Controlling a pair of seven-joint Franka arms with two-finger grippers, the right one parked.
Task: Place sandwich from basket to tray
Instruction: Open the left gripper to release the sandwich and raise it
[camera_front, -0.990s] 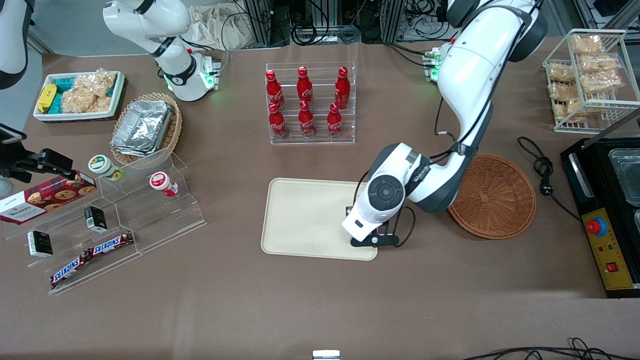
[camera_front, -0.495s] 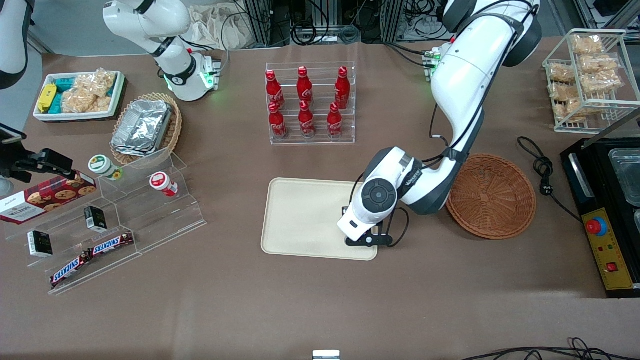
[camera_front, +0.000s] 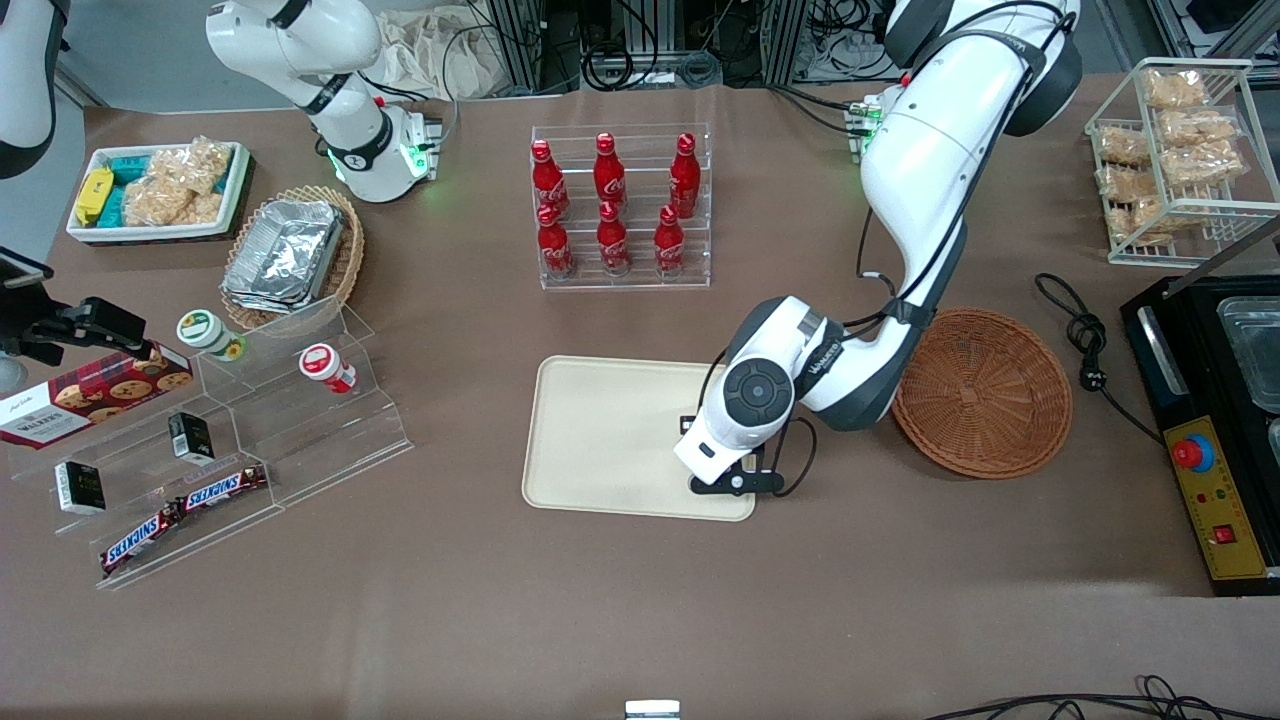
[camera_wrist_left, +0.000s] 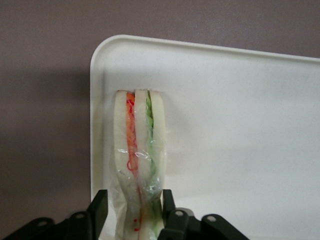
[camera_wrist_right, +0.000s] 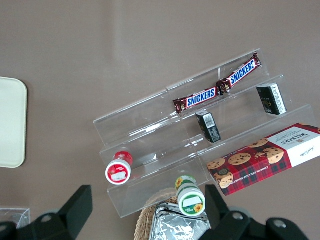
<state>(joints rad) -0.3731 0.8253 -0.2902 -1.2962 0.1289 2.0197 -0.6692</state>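
The gripper (camera_wrist_left: 132, 212) pinches the sandwich (camera_wrist_left: 138, 165) by its narrow end, one finger on each bread face, and it holds it over the tray (camera_wrist_left: 240, 125). In the left wrist view the wide end of the sandwich seems to touch or almost touch the tray floor, close to a rounded corner of the tray and just beside one rim. In the front view the gripper (camera_front: 722, 470) hangs over the end of the tray (camera_front: 600, 440) that is nearer to the basket (camera_front: 985, 390), and the arm hides the sandwich there. The basket looks empty.

The main risk, as I judge it, comes from the place of release. The sandwich is very near the tray rim, so if the fingers open while it stands on its edge, it can fall toward the rim, lean on it, or slide partly out onto the table (camera_wrist_left: 45, 100). A second risk is the clear wrap: it is bunched between the fingers and may stick to a pad, so the sandwich can be dragged when the gripper rises. Also, more pressing down could squash the soft bread.

The sandwich stands on edge, not flat. Its long axis runs from the gripper straight to the tray, parallel to the near rim. The wide end points away from the gripper, the thin end is inside the grasp, and the orange-red and green filling layers face the wrist camera.
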